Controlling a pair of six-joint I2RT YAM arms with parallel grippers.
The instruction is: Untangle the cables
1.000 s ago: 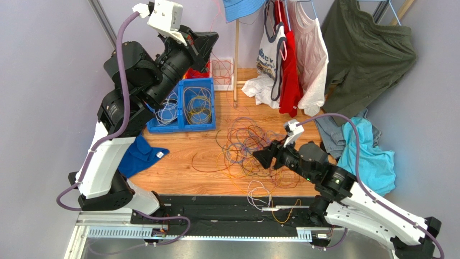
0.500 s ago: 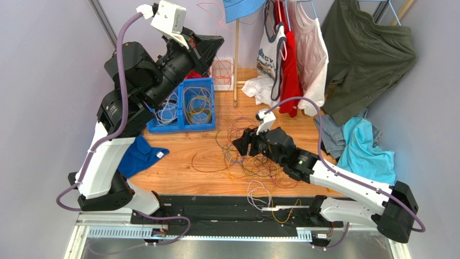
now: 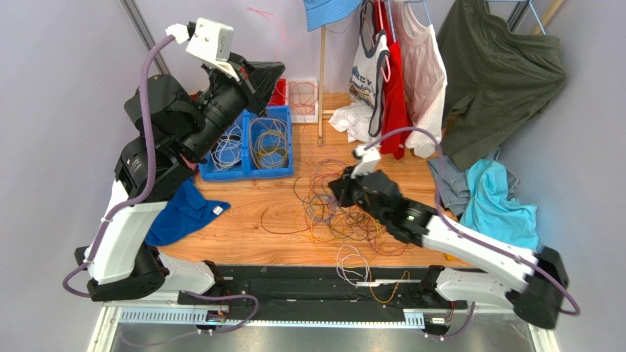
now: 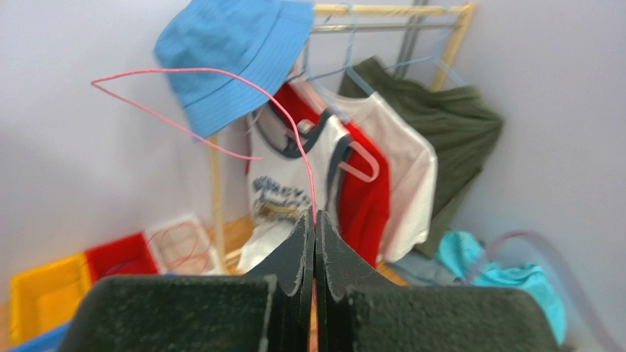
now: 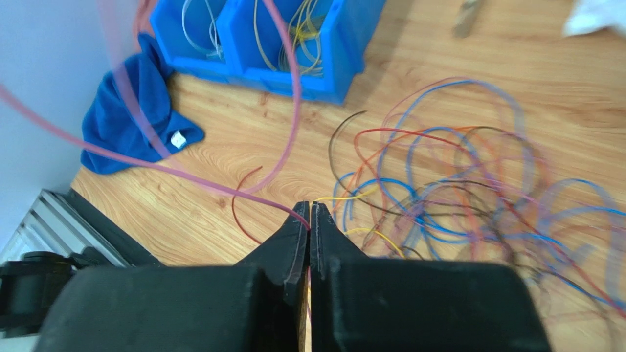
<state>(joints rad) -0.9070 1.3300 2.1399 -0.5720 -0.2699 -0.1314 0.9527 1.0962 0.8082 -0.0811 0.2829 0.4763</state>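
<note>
Two tools are pinched on the same pink cable (image 4: 213, 71), as far as I can read it. The left tool (image 4: 314, 224) is raised high with its jaws pressed together on the strand, which rises from the tips and loops away in front of the hanging clothes. The right tool (image 5: 309, 209) is lower but well above the surface (image 3: 250, 199), jaws likewise closed, with the pink line running into its tips from the left. The rest of the tangle of cables (image 3: 331, 224) lies spread on the wood just beside and under the right tool, blue, red, orange and dark loops crossing one another, while the blue bin (image 3: 250, 174) farther back already holds some coiled strands. I take the step in hand to be drawing this one strand free of the heap. To do it well I would hold the lower grip firm as an anchor and move the high one slowly, watching whether neighbouring loops lift with it. If they do, I would ease off and change the pull angle rather than tighten a knot. A thin wire can slip through closed jaws, so I would avoid any jerk.
</note>
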